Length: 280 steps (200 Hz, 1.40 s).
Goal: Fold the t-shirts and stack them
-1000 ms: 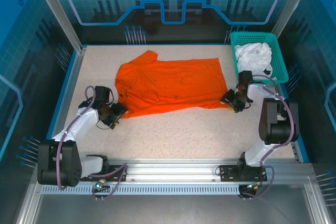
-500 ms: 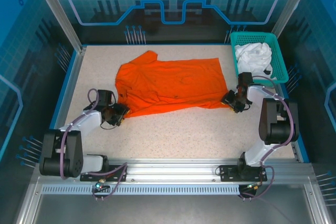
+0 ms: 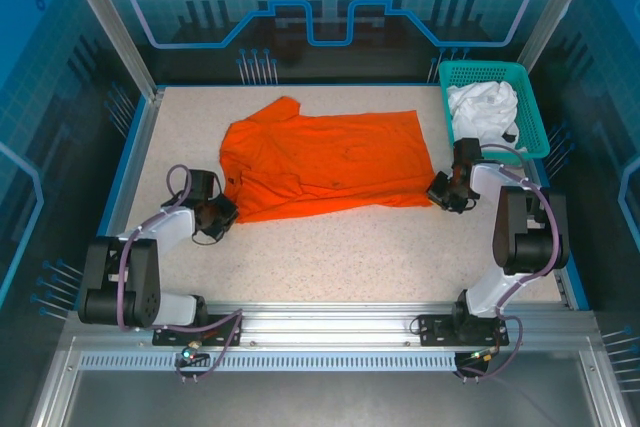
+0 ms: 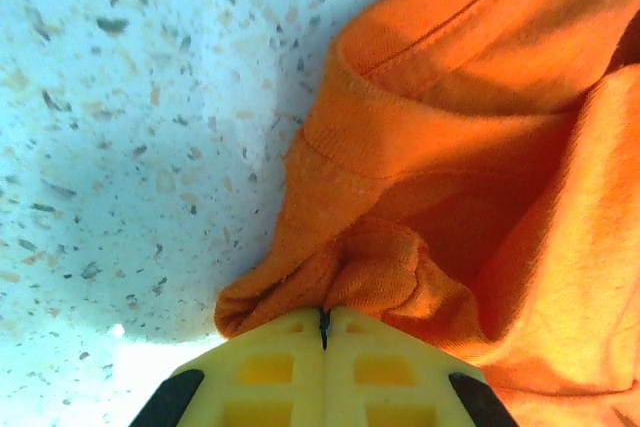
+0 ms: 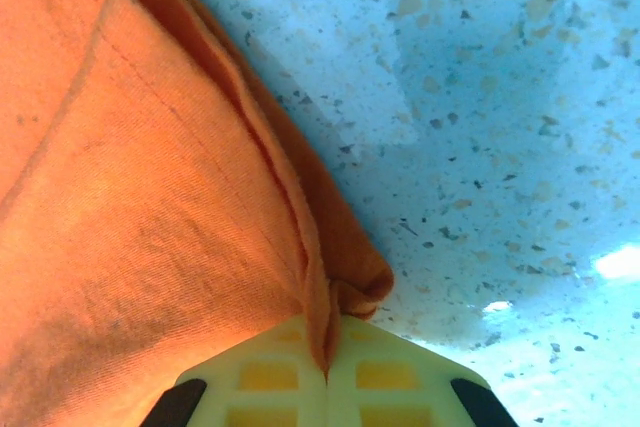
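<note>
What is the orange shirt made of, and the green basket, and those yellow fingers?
Orange shirt: soft knitted cloth, matte; fine ribs and a stitched hem show, and it bunches. Basket: probably hard plastic, teal, with open lattice walls. Yellow fingers: smooth moulded plastic or rubber, cannot tell which.

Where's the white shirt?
Top view: the white shirt lies bunched in the teal basket at the far right, beyond the right gripper pinching the orange shirt.

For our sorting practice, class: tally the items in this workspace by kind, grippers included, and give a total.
T-shirts: 2 (orange t-shirt, white t-shirt)
Baskets: 1 (teal basket)
Grippers: 2 (left gripper, right gripper)
Total: 5
</note>
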Motion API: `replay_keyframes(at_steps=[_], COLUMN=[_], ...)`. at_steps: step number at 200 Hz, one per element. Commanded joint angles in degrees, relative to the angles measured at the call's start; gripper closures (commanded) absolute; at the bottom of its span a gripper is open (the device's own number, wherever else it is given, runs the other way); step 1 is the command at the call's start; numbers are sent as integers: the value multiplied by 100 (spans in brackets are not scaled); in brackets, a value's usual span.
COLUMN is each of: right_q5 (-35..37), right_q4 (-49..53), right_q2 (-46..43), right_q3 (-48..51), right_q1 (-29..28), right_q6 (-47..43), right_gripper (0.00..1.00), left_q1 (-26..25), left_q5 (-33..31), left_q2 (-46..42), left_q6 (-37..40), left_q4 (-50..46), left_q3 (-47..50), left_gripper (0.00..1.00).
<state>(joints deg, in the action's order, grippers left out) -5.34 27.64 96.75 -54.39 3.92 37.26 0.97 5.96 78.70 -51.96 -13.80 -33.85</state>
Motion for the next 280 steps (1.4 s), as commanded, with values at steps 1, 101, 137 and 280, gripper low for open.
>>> replay_keyframes(at_steps=[1, 101, 137, 280], right_q5=[104, 240, -33, -34], right_q4=[323, 1165, 830, 742], right_q2=[-149, -776, -1220, -1667], right_q3=[-338, -56, 817, 820], right_q1=[99, 279, 830, 168], right_q6=[-49, -230, 72, -52], right_gripper=[100, 100, 64, 65], left_q1=[155, 682, 752, -1841], left_q5=[-284, -603, -1009, -526], left_q2=[-199, -1083, -1850, -966], left_q6=[130, 55, -66, 188], left_q4=[-366, -1450, -1764, -534], left_q3=[-494, 70, 489, -313], left_gripper=[100, 100, 77, 71])
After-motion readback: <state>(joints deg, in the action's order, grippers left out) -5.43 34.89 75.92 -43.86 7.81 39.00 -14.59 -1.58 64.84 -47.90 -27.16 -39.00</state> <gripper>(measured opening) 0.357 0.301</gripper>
